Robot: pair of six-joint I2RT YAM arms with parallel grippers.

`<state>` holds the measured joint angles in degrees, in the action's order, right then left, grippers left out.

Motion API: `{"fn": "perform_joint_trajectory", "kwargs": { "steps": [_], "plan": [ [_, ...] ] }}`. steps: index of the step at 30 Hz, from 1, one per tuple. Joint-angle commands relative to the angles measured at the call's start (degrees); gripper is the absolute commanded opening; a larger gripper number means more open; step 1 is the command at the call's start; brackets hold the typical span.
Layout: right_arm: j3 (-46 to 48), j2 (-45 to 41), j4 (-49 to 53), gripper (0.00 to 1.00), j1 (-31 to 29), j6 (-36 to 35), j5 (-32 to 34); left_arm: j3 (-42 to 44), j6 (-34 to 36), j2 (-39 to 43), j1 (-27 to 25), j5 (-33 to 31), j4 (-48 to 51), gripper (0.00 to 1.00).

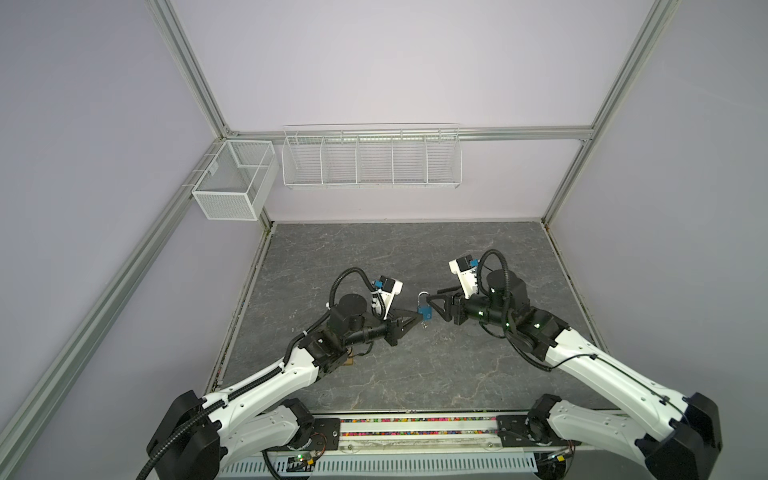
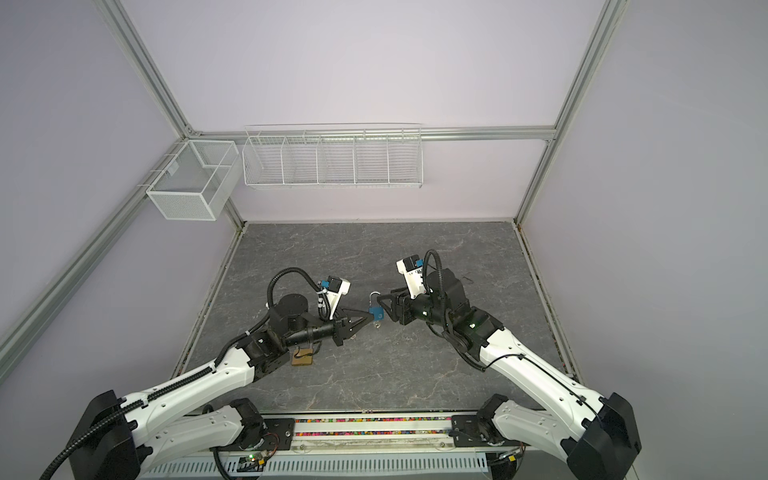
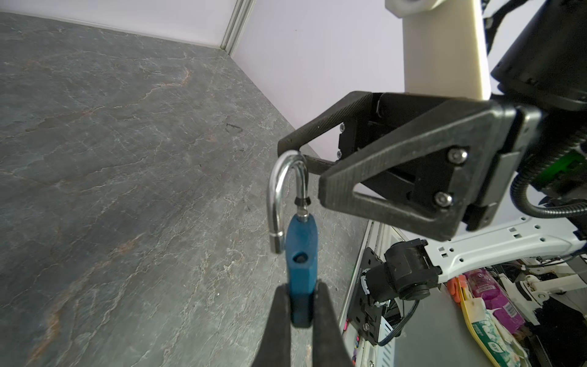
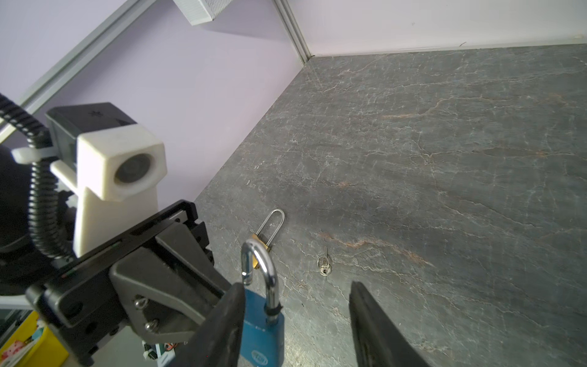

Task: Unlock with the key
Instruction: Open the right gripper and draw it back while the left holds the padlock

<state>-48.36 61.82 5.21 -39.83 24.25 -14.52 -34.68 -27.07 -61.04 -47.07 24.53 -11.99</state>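
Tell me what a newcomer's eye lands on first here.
The blue padlock is held up mid-table between the two arms, its body clamped in the left gripper and its silver shackle sprung free at one end. The right gripper stands open beside that shackle. On the grey table lie a brass padlock and a small key, apart.

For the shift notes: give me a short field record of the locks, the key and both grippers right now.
blue padlock: held above the table
shackle: open, one end free
left gripper: shut on the blue padlock's body
right gripper: jaws open beside the shackle, gripping nothing
key: lying loose on the table
brass padlock: lying on the table
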Motion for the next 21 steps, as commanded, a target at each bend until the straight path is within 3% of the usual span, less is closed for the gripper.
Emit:
{"fn": "perform_joint_trajectory", "kwargs": {
  "steps": [1,5,21],
  "plan": [
    [-1.15,0.66,-2.33,0.46,0.02,0.62,-2.08,-2.63,2.02,-0.75,-0.48,-1.34,-0.74,0.00],
    [-1.45,1.31,-3.05,0.37,-0.17,0.89,-2.66,-2.93,2.02,-1.58,-0.74,-1.39,-1.02,0.00],
    [-4.17,4.35,-2.97,0.24,-1.48,0.90,-2.83,-3.95,2.24,-2.16,-1.53,-1.32,-1.53,0.00]
  ]
}}
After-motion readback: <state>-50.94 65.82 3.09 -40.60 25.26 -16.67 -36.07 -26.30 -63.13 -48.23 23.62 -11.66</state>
